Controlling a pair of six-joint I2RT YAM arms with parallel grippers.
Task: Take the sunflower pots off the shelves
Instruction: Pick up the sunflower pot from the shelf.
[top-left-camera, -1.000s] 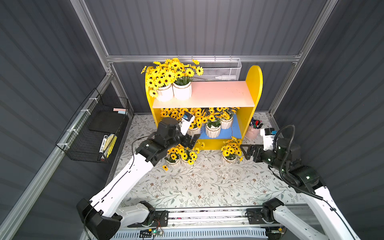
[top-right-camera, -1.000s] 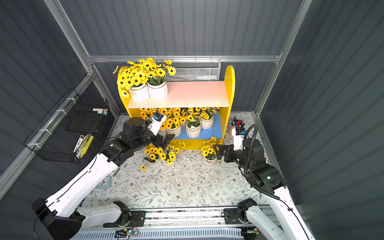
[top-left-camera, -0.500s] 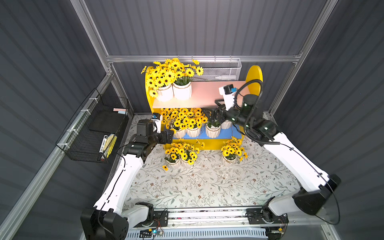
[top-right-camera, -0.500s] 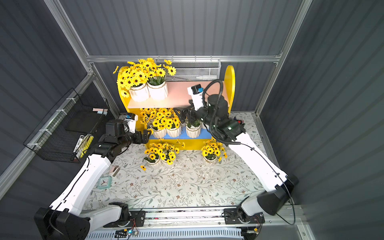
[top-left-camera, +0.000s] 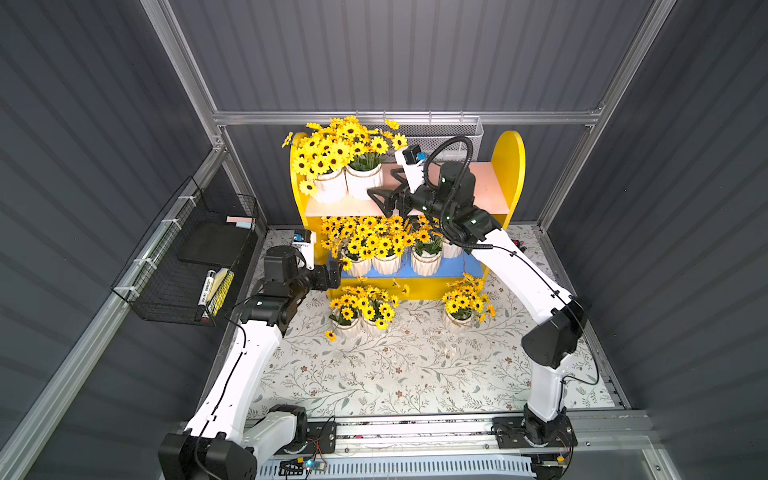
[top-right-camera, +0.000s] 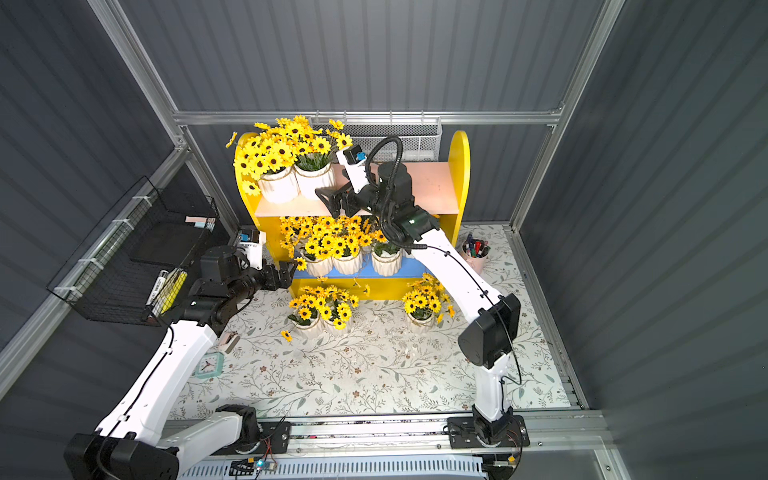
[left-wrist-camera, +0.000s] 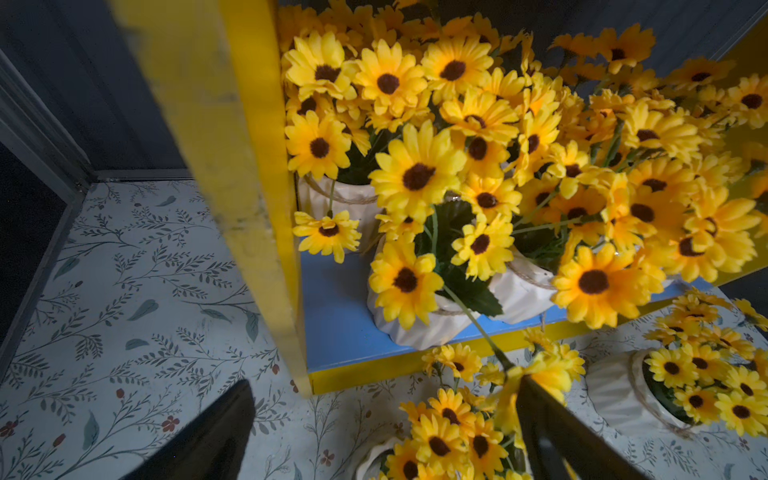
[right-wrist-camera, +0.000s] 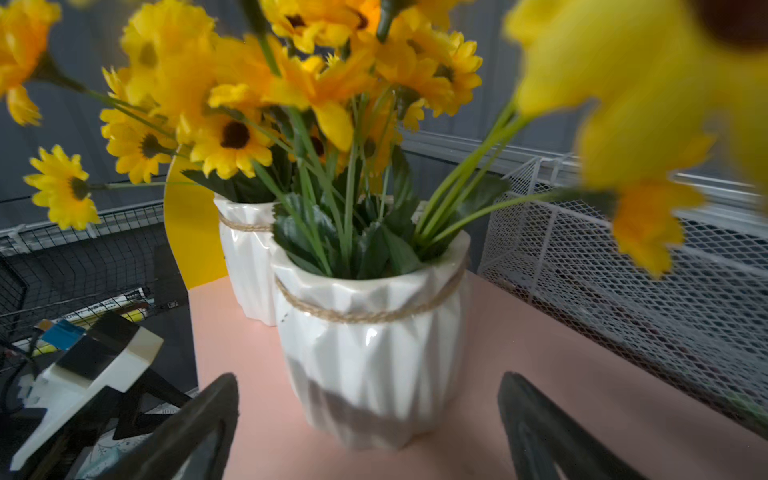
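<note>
Jaws of right gripper (right-wrist-camera: 368, 377) gape, empty, just short of 1 sunflower pot (right-wrist-camera: 370, 357) on shelves (top-left-camera: 509, 162), pink upper board (right-wrist-camera: 540, 332); left gripper (left-wrist-camera: 384, 383), likewise open and empty, faces blue lower board (left-wrist-camera: 336, 316).

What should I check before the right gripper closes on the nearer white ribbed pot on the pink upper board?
1. Right gripper open: ok, jaws stand wide.
2. Nearer white ribbed ceramic pot with twine rim centred ahead of the fingers: ok.
3. Pot upright on the pale pink upper board: ok.
4. Pot free of the second white ribbed pot behind it: cannot tell; they overlap in the right wrist view.
5. Left gripper out of the way: ok, down by the blue lower board.
</note>
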